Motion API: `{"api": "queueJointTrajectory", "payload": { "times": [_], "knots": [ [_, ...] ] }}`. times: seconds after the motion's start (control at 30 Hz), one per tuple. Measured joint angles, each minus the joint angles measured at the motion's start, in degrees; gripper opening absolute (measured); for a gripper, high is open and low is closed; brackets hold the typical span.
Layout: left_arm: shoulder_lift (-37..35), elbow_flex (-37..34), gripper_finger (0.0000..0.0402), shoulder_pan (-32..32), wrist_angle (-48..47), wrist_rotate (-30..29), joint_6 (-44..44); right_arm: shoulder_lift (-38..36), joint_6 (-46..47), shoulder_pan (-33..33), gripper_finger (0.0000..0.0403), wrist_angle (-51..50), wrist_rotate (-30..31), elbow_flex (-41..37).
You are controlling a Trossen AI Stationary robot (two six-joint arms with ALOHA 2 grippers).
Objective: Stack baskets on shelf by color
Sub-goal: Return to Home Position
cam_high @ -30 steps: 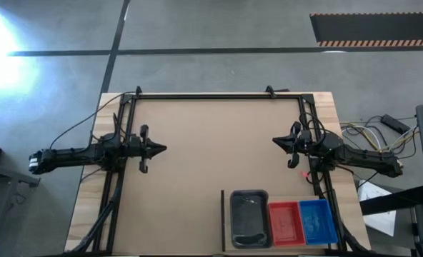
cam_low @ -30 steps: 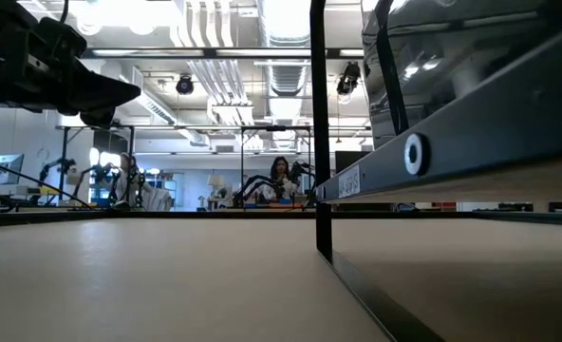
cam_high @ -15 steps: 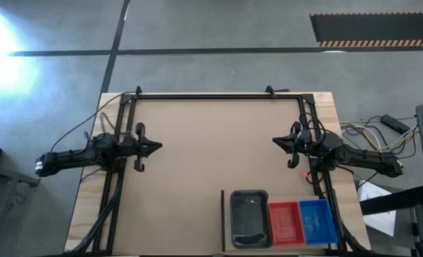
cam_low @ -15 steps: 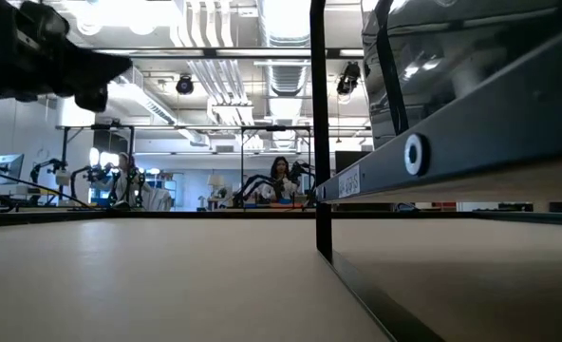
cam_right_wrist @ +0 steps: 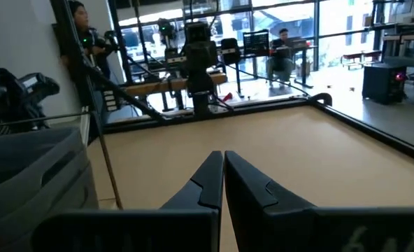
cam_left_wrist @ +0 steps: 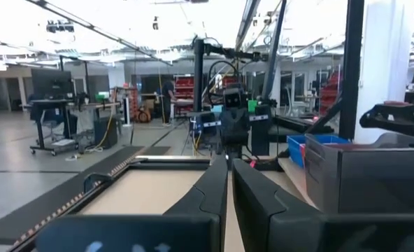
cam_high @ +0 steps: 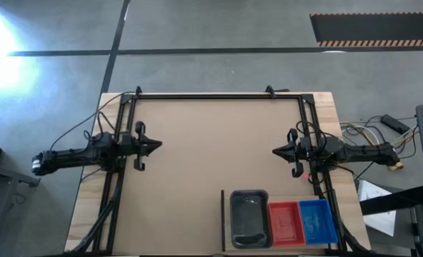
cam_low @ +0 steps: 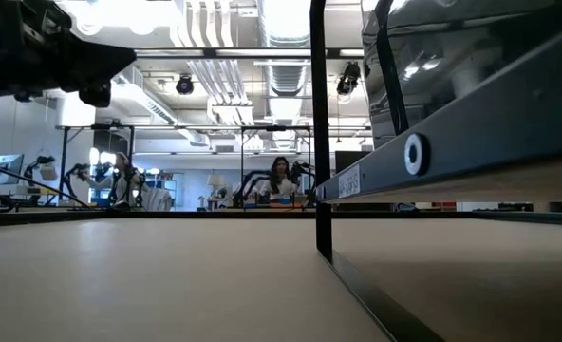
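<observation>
A dark grey basket (cam_high: pixel 249 218), a red basket (cam_high: pixel 286 223) and a blue basket (cam_high: pixel 317 220) stand side by side, bottoms down, on the pale shelf panel (cam_high: pixel 283 196) at the table's near right. The thin dark upright edge (cam_high: pixel 223 220) borders the panel's left side. My left gripper (cam_high: pixel 158 146) is shut and empty above the table's left part; it also shows in the low view (cam_low: pixel 120 59) and the left wrist view (cam_left_wrist: pixel 229 189). My right gripper (cam_high: pixel 276 151) is shut and empty above the right part, far of the baskets, as its wrist view (cam_right_wrist: pixel 223 175) shows.
A black metal frame (cam_high: pixel 219 95) runs along the table's far edge and both sides. The grey basket (cam_low: pixel 452 57) and a dark frame bar (cam_low: pixel 433 142) fill the low view's right. People work at benches in the room behind (cam_low: pixel 281 176). Bare tabletop (cam_high: pixel 211 150) lies between the grippers.
My left gripper has risen slightly. My right gripper has shifted a little toward the near edge. Both stay shut. The baskets have not moved.
</observation>
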Motion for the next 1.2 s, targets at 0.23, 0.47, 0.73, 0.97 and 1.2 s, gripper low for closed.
{"api": "queueJointTrajectory", "payload": {
  "times": [0.23,0.47,0.73,0.97,1.2],
  "knots": [
    [1.91,0.00,0.0006,0.00,0.02,0.00,0.00,0.00,0.00,0.02,0.0009,0.01,0.04,0.00],
    [3.26,0.01,0.0006,0.00,0.03,-0.02,0.00,0.55,0.00,0.00,0.0009,0.03,0.04,0.00],
    [4.32,0.02,0.0006,0.00,0.05,-0.02,0.00,0.87,0.00,0.00,0.0009,0.03,0.04,0.00],
    [4.92,0.02,0.0006,0.00,0.05,-0.02,0.00,0.87,0.00,0.00,0.0009,0.03,0.04,0.00],
    [4.89,0.02,0.0006,0.00,0.03,-0.02,0.00,0.87,0.00,0.00,0.0009,0.03,0.06,0.00]
  ]
}}
